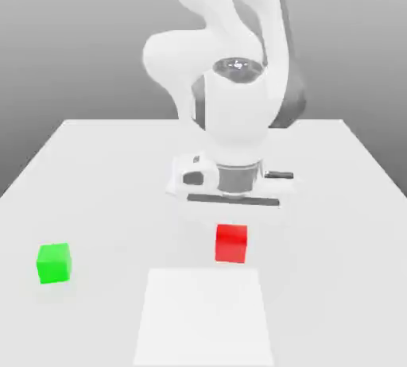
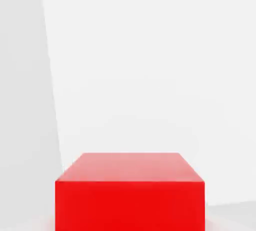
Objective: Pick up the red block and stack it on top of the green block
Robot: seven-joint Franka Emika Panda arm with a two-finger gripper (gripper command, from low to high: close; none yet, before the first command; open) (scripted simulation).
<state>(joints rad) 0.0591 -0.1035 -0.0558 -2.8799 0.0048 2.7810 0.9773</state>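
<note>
The red block lies on the white table near its middle, toward the front. My gripper hangs straight above it, with the hand's underside a short way over the block's top. In the hand view the red block looms large and close, with its top face and one side showing. The green block rests on the table far off toward the exterior view's left, well apart from the red one. It is out of the hand view.
A paler rectangular patch marks the table in front of the red block. The arm's bulky white body rises behind the hand.
</note>
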